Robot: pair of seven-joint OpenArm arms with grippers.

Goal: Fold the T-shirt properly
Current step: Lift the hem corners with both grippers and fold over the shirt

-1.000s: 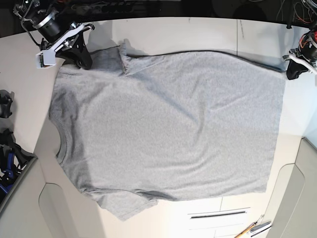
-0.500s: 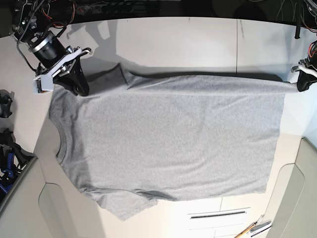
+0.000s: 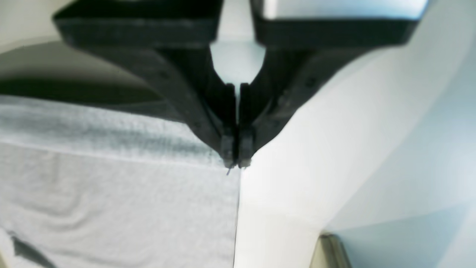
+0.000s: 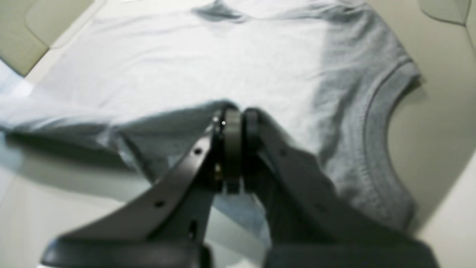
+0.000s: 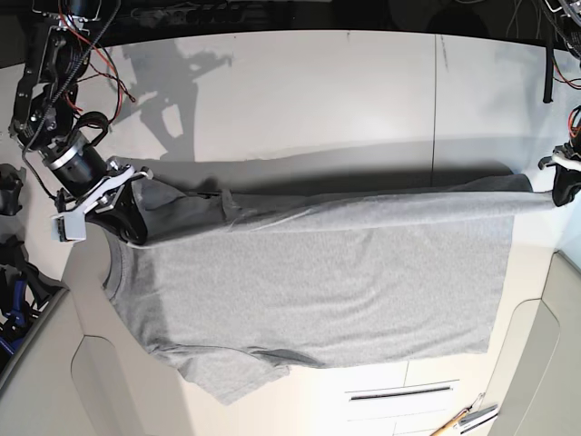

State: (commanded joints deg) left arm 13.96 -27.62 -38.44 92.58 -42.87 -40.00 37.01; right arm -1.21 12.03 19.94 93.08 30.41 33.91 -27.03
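The light grey T-shirt [image 5: 318, 282] lies plain side up on the white table [image 5: 318, 91], collar to the left. Its far edge is lifted off the table and stretched between both grippers. My right gripper [image 5: 127, 218] is shut on the shirt's far shoulder near the sleeve. In the right wrist view this gripper [image 4: 234, 115] pinches the cloth, with the ribbed collar [image 4: 375, 123] to its right. My left gripper [image 5: 561, 186] is shut on the far hem corner. In the left wrist view its closed tips [image 3: 235, 163] hold the corner of the shirt [image 3: 111, 193].
Black and blue tool parts [image 5: 11, 272] sit at the left edge. A pencil and a pen [image 5: 465, 420] lie at the bottom right. Cables [image 5: 182, 14] run along the dark back edge. Rounded table panels [image 5: 118, 391] border the near side.
Both grippers have moved toward the near side with the shirt's far edge in them. That edge has risen off the table and now hangs over the shirt's body.
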